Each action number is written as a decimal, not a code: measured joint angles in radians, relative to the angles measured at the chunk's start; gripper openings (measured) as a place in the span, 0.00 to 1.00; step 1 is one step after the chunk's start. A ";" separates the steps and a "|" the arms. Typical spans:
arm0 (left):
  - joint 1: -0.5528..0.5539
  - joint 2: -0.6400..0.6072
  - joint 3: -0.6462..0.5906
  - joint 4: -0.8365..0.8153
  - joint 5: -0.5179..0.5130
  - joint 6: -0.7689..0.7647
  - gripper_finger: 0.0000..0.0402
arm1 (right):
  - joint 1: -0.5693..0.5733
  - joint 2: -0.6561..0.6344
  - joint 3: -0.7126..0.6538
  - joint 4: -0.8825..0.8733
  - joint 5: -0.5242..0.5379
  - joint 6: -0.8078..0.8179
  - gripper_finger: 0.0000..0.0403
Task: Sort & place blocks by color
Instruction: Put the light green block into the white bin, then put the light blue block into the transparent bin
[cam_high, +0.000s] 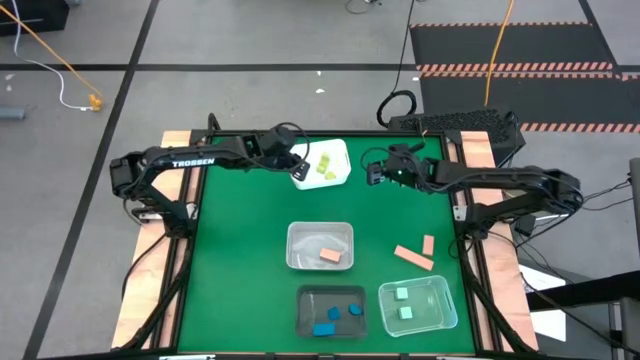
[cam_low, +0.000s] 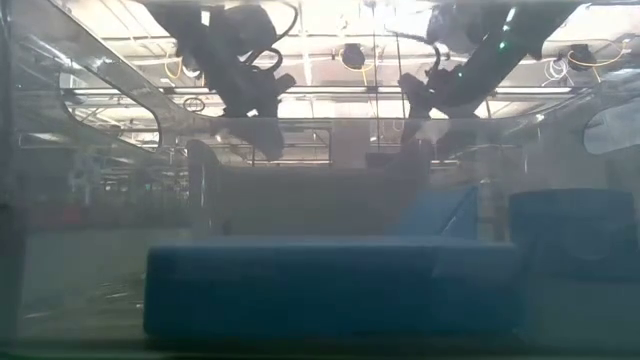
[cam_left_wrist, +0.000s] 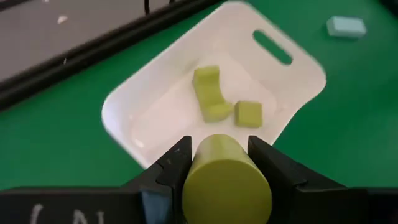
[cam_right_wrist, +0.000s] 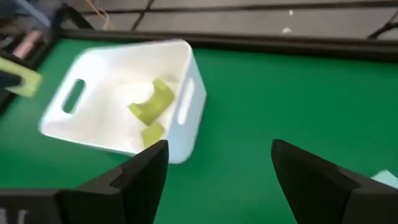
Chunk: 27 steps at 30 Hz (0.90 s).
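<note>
Clamped between the left gripper's (cam_left_wrist: 219, 168) fingers, a yellow-green cylinder block (cam_left_wrist: 225, 183) hangs over the near edge of the white tub (cam_high: 335, 153), upper centre of the high view, which already holds two yellow-green blocks (cam_left_wrist: 214, 99). Right gripper (cam_right_wrist: 217, 171), jaws spread and empty, hovers beside that tub.
</note>
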 joint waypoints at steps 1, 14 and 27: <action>-0.002 0.004 0.000 0.014 -0.002 0.002 0.32 | -0.008 0.007 0.000 -0.004 -0.010 0.001 0.68; -0.015 0.181 0.001 0.105 -0.031 -0.002 0.32 | -0.134 0.051 0.000 -0.127 -0.027 -0.085 0.68; -0.009 0.196 0.001 0.140 -0.097 -0.003 0.57 | -0.241 0.051 0.000 -0.293 -0.103 -0.144 0.68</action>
